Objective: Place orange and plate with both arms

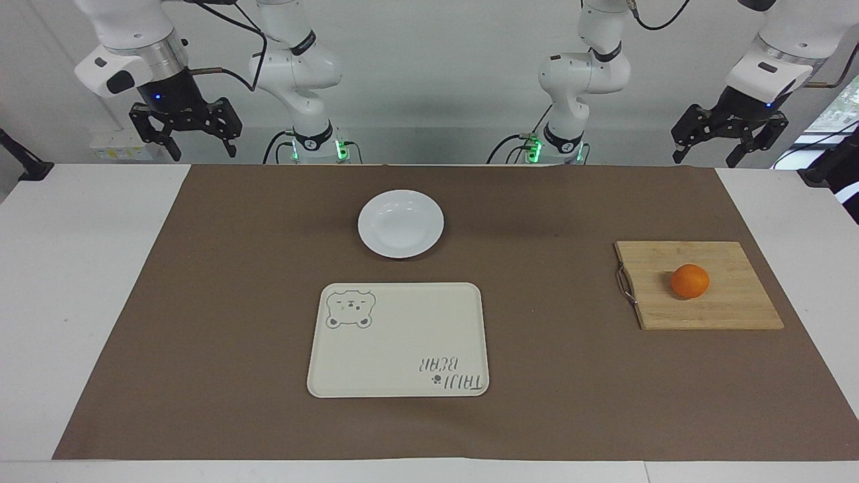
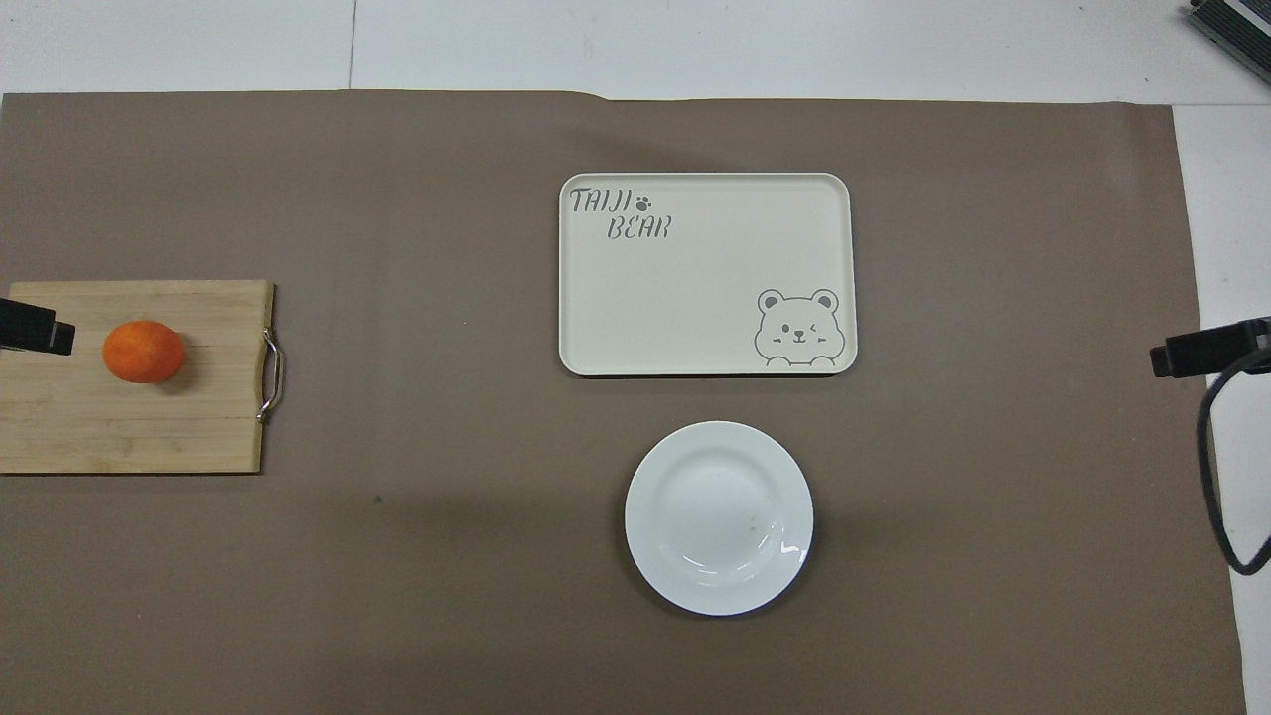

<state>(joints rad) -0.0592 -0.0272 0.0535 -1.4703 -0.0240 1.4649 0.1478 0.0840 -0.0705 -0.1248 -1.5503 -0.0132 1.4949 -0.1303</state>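
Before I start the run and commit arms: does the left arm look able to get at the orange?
Probably yes: the orange sits uncovered on the cutting board at the left arm's end, and the open left gripper hangs raised there with nothing between.

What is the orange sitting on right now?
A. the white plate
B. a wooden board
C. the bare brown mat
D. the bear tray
B: the orange rests on the wooden board toward the left arm's end of the table, apart from the plate and tray, which hold nothing.

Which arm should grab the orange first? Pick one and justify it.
Left. The orange sits on the cutting board at the left arm's end; the left gripper hangs open above that end.
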